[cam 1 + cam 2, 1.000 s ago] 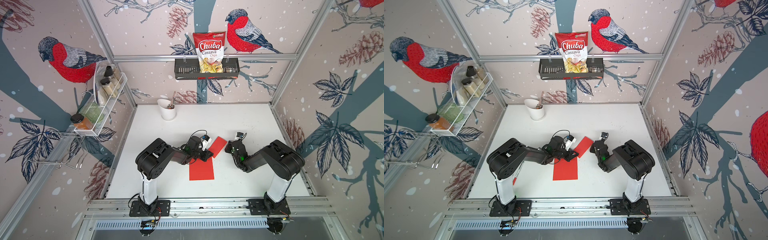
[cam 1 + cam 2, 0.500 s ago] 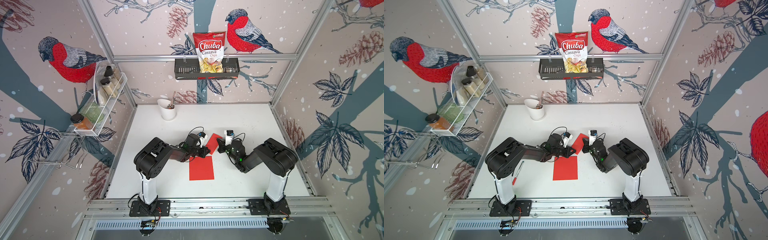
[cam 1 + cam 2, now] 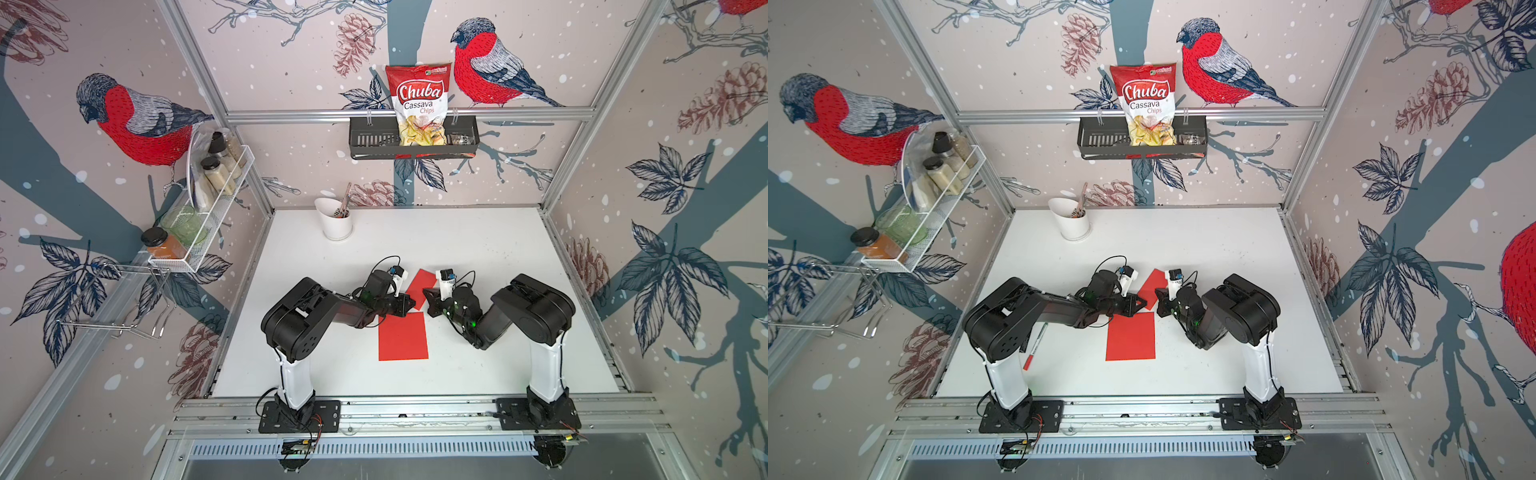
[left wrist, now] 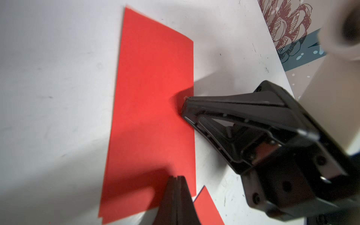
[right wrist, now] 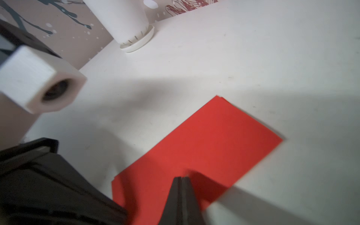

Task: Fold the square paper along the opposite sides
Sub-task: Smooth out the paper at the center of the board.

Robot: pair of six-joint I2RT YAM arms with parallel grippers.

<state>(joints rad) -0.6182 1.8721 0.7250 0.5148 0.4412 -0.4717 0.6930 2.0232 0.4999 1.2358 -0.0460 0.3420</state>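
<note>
A red paper [image 4: 153, 116], folded into a narrow double-layered strip, lies slanted on the white table [image 3: 478, 249] between my two grippers; it shows in both top views [image 3: 423, 280] [image 3: 1153, 279] and in the right wrist view [image 5: 210, 148]. My left gripper [image 4: 177, 178] is shut, its tip resting on the strip's near end [image 3: 411, 303]. My right gripper [image 5: 182, 178] is shut too, its tip pressing on the strip's long edge [image 3: 426, 293]. A second, flat, roughly square red paper [image 3: 403, 336] lies just in front of both grippers.
A white cup [image 3: 337, 222] holding utensils stands at the back left of the table. A red pen [image 3: 1034, 347] lies beside the left arm. Wall racks hold jars [image 3: 216, 174] and a chips bag [image 3: 419, 108] above the table.
My right gripper has swung left from beside the folded strip onto it. The left gripper has stayed at the strip's near end, both jaws shut throughout.
</note>
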